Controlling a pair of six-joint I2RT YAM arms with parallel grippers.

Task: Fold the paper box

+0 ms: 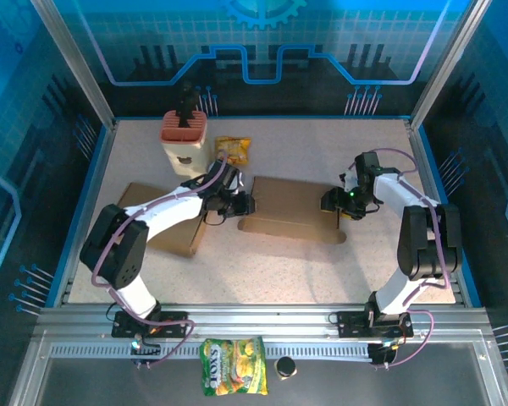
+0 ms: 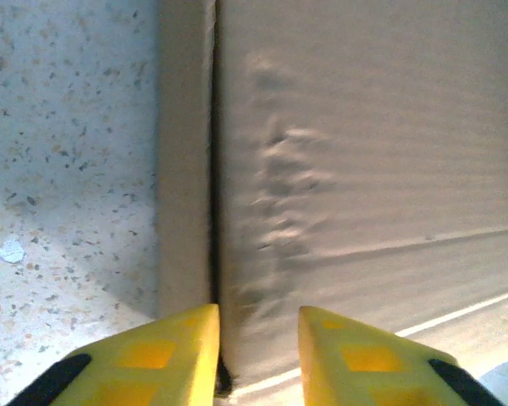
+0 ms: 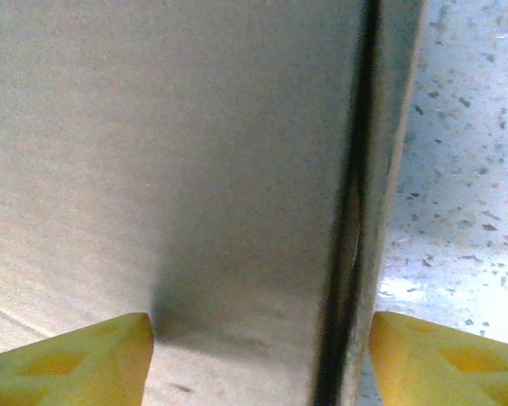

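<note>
Lying flat near the centre of the table, the paper box has its long sides running left to right. The left gripper sits at the box's left edge and the right gripper at its right edge.

Left wrist view: the yellow fingers stand a narrow gap apart, straddling a dented cardboard panel next to a dark seam. Whether they pinch the cardboard cannot be told.

Right wrist view: the jaws are spread wide. A broad panel and the seam at its right side lie between the fingertips, and neither pad presses on the cardboard.

A second flat cardboard piece lies under the left arm, well left of the box. A yellow snack bag and a cream container with a red lid stand toward the far side of the table.
</note>
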